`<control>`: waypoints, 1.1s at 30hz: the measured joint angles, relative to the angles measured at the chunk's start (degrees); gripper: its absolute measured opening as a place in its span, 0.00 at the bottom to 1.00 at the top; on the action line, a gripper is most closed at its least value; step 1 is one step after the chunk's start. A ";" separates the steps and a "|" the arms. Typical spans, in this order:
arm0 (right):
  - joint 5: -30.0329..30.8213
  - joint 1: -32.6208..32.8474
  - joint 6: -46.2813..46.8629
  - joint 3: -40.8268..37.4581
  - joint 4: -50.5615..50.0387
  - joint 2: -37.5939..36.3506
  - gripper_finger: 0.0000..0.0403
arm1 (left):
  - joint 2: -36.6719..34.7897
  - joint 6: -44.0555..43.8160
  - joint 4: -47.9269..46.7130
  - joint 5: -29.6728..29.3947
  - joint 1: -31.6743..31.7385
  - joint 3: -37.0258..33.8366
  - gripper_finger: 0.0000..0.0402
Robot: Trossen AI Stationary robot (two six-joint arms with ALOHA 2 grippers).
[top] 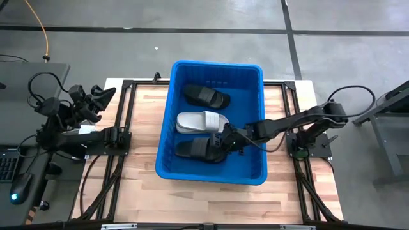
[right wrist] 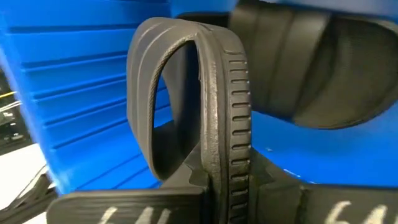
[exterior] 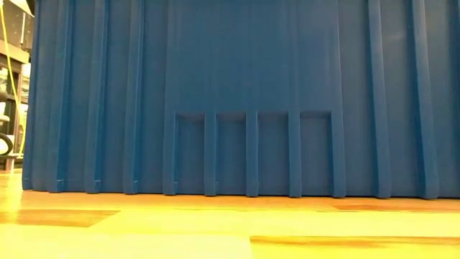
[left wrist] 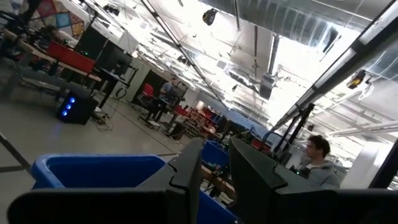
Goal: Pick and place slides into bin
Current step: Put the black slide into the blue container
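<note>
A large blue bin (top: pixel 212 121) sat at the middle of a wooden table (top: pixel 144 185), seen from directly above. At table height, its ribbed blue wall (exterior: pixel 230 93) filled nearly the whole picture.

Three slides lay inside the bin. A black slide (top: pixel 207 96) rested near the bin's far wall, a white slide (top: pixel 199 121) lay at its middle, and a second black slide (top: pixel 199 149) lay toward its near wall.

The right arm reached over the bin's right wall, and the right gripper (top: pixel 225 140) was down inside, at the near black slide. In the right wrist view, the slide's ribbed sole (right wrist: pixel 205 106) stood on edge between the fingers, which appeared closed on it, though the fingertips themselves were hidden.

The left arm waited folded, well outside the bin's left wall. The left gripper (left wrist: pixel 214 180) pointed out into the room over the bin's rim, its fingers slightly apart and holding nothing.

This looked like the placing step: the slide was already within the bin. The next move probably called for opening the fingers to release the sole, then lifting clear of the bin wall.
</note>
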 joint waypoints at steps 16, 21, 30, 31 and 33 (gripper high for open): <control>-1.38 -0.77 -0.94 -0.68 -8.52 0.94 0.03 | 0.00 0.03 -0.39 -0.85 0.00 0.04 0.18; -2.27 -1.14 -1.11 -4.14 -6.72 1.89 0.03 | 0.00 -0.11 -0.39 -0.98 0.00 0.04 0.18; -0.92 -1.09 -0.15 -9.20 2.83 2.19 0.08 | 0.00 -1.60 -0.29 -1.09 -0.02 0.04 0.18; -0.87 -1.11 -0.97 -9.20 2.83 2.19 0.09 | 0.00 -1.60 -0.32 -1.02 -0.02 0.04 0.18; -0.81 -1.11 -2.15 -9.22 2.77 2.19 0.13 | 0.00 -1.60 -0.31 -1.01 -0.02 0.04 0.18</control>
